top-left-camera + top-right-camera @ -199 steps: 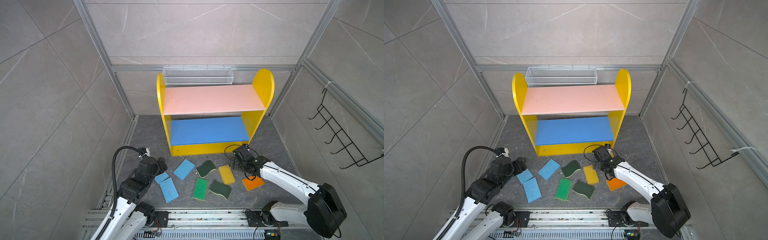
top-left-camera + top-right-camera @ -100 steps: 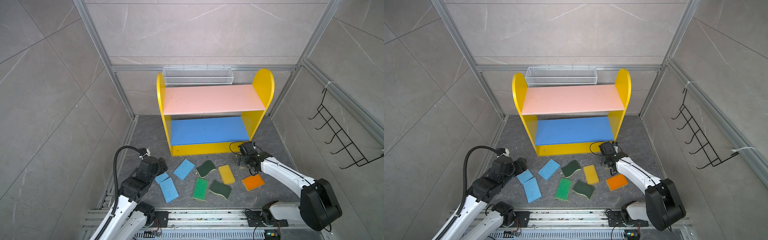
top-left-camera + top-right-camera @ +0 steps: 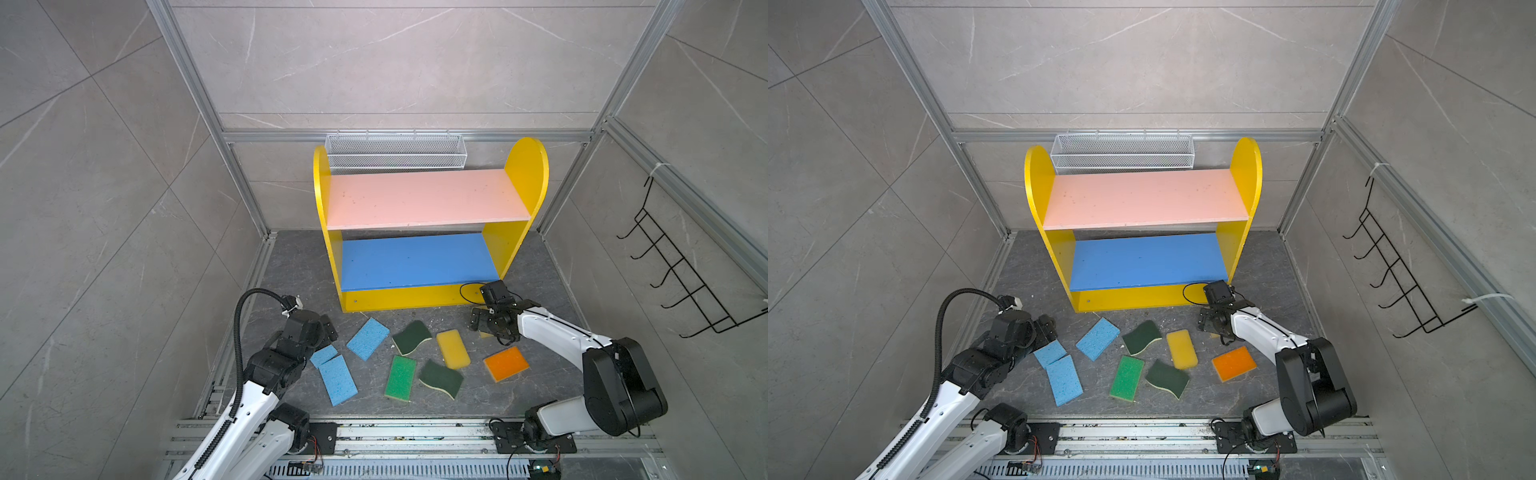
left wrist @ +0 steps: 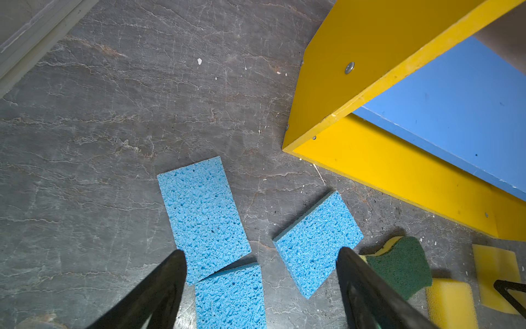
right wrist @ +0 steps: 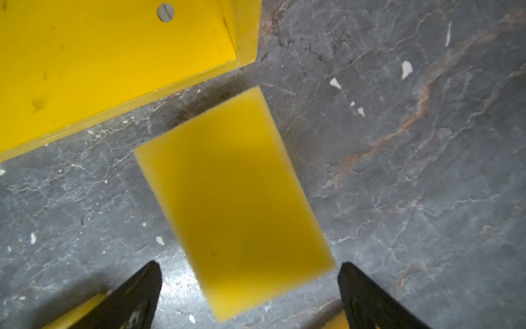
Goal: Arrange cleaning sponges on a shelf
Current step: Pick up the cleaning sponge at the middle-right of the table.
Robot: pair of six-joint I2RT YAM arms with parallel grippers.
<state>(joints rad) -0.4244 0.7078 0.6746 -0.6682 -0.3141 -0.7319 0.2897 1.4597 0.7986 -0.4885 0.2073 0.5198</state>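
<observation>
On the tabletop at the shelf's five o'clock, we see right jaws spread over a yellow sponge; left jaws spread over light-blue sponges at seven.

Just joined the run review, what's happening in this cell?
Nothing is shelved yet: the shelf is bare and all visible sponges lie on the floor in front of it. The right gripper, jaws open, hangs over a yellow sponge by the shelf's corner. The left gripper, jaws also open, hangs over the light-blue sponges. Neither holds anything.
</observation>
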